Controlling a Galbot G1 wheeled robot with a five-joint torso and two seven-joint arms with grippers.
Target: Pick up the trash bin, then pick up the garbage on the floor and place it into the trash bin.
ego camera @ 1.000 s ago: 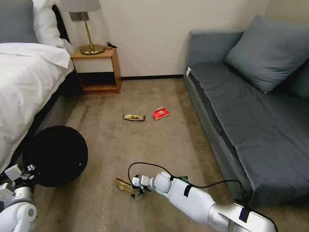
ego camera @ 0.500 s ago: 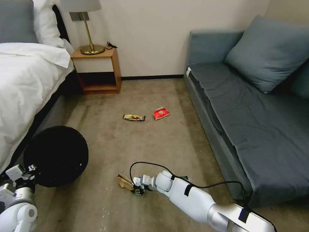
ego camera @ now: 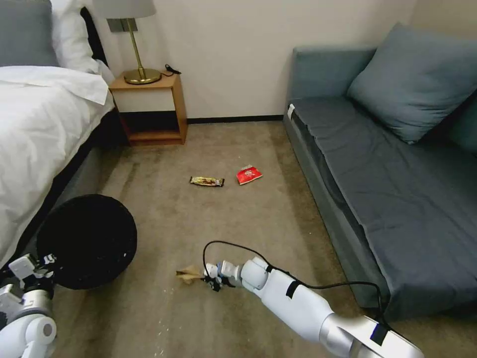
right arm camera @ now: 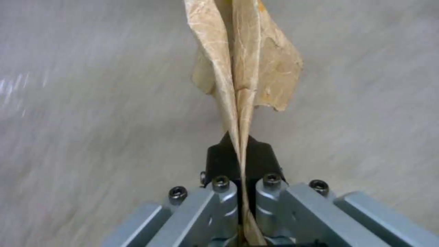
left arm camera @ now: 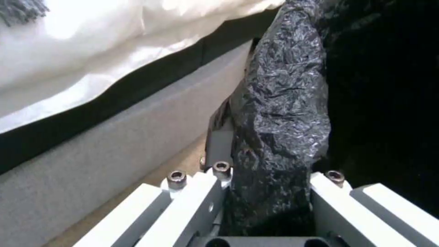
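Head view showed the right hand (ego camera: pixel 212 282) clamped on the paper bag (ego camera: pixel 189 274), which had left the carpet and folded up within the last second. The left hand (left arm camera: pixel 270 192) gripped the trash bin (ego camera: pixel 89 238) rim beside the bed (ego camera: pixel 35 124), ready to receive it.

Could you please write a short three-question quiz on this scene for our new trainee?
1. True or false: the right claw is shut on the crumpled paper bag.
2. What does the left claw grip? A) lamp B) rim of the trash bin C) pillow
3. Fill in: the bar wrapper and the red snack packet lie on the ____.

Key: 1 true; 2 B; 3 carpet.
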